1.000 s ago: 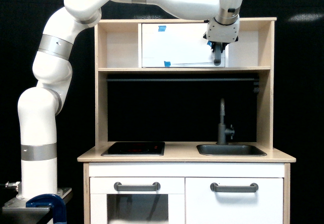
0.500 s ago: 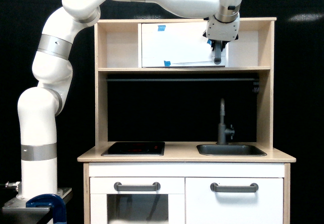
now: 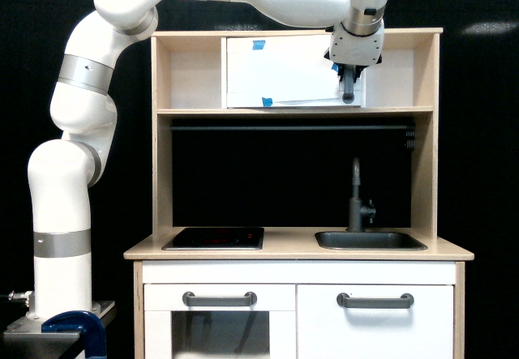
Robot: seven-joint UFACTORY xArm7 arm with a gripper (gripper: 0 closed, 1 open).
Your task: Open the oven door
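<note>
The oven door [image 3: 284,71] is a wide white panel in the upper shelf of the toy kitchen, with blue tape pieces [image 3: 259,45] on its face. Its vertical grey bar handle [image 3: 348,94] stands at the panel's right edge. My gripper [image 3: 348,75] comes down from above and is shut on the upper part of that handle, whose lower end shows beneath the fingers. The door's lower edge looks slightly slanted, as if just ajar.
Open cubbies flank the door, one on the exterior view's left [image 3: 188,75] and one about as wide on the right [image 3: 401,71]. Below are a grey faucet [image 3: 355,197], a sink [image 3: 369,240], a black hob [image 3: 214,237] and two lower doors with horizontal handles [image 3: 219,299] [image 3: 375,301].
The arm's upper links have shifted slightly up and to the exterior view's left. The gripper stays on the handle, and the lower blue tape has crept a little leftward.
</note>
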